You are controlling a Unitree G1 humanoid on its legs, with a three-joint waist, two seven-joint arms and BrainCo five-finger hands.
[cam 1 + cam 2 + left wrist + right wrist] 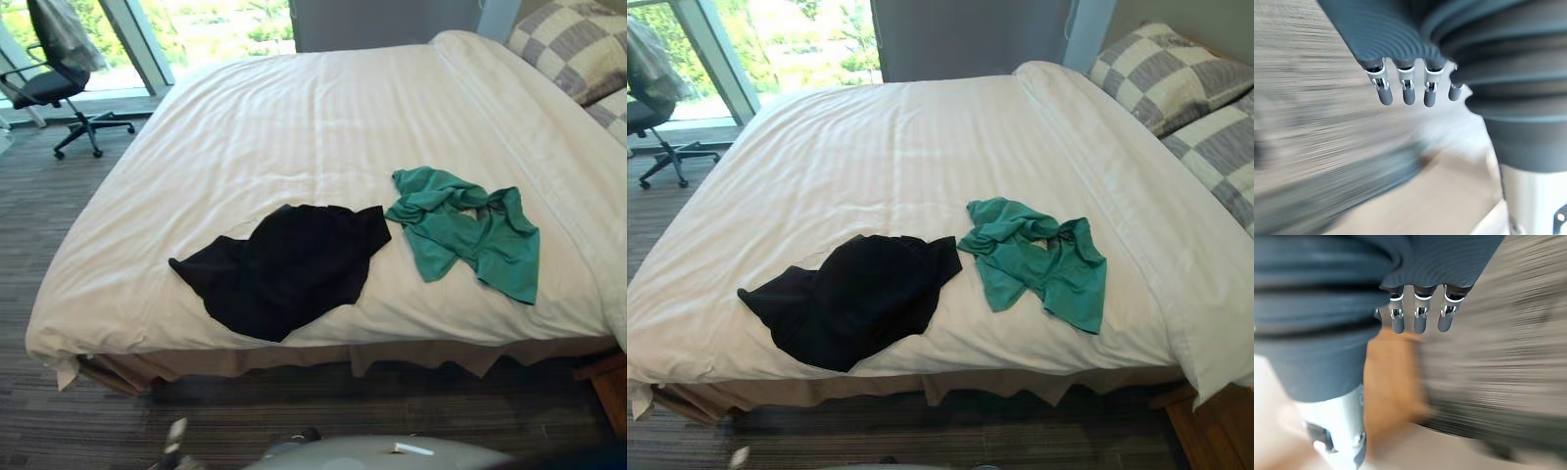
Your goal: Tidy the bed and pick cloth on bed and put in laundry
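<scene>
A black cloth (284, 269) lies spread out near the foot edge of the white bed (313, 117). Just to its right a green cloth (465, 230) lies crumpled, its edge nearly touching the black one. My left hand (1408, 90) hangs low over the carpeted floor, its fingers straight with nothing in them. My right hand (1420, 318) also hangs over the floor, fingers straight and empty. Both hands are well away from the cloths.
Checked grey-and-white pillows (1161, 73) rest at the bed's far right. A black office chair (59, 83) with a garment over its back stands by the window at the far left. A wooden piece (612, 387) sits at the bed's near right corner. Striped carpet runs along the foot.
</scene>
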